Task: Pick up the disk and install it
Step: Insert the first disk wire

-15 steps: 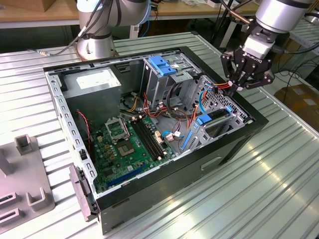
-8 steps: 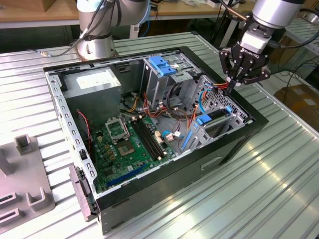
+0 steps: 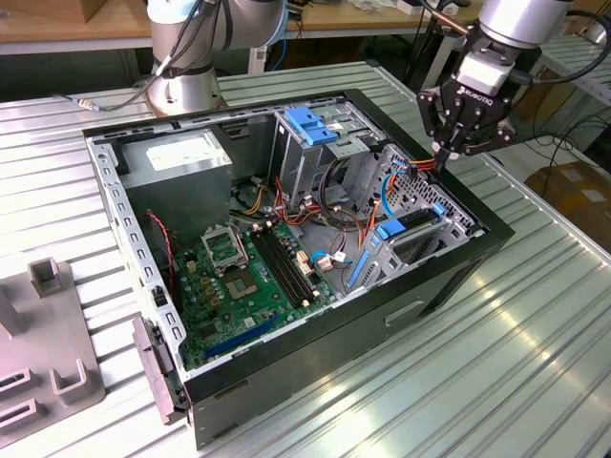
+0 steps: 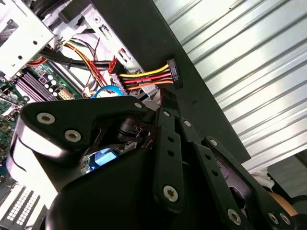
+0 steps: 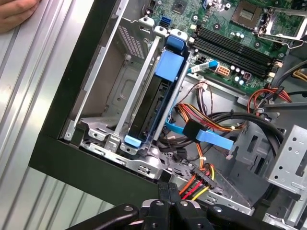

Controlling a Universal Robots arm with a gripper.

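Observation:
The disk, a dark flat drive with a bright blue carrier rail, stands on edge in a slot of the metal drive cage at the case's front corner. The exterior view shows the disk low in that cage. My gripper hangs just above the case's far rim, beside the cage. Its fingers are pressed together on nothing, close to a black power connector with yellow, red and orange wires. In the first wrist view the gripper sits at the case wall, the connector right by it.
The open computer case lies on a ribbed metal table, motherboard exposed. A fixed blue bracket tops the rear cage. Loose cables crowd the space beside the disk. A person's hand rests on the table.

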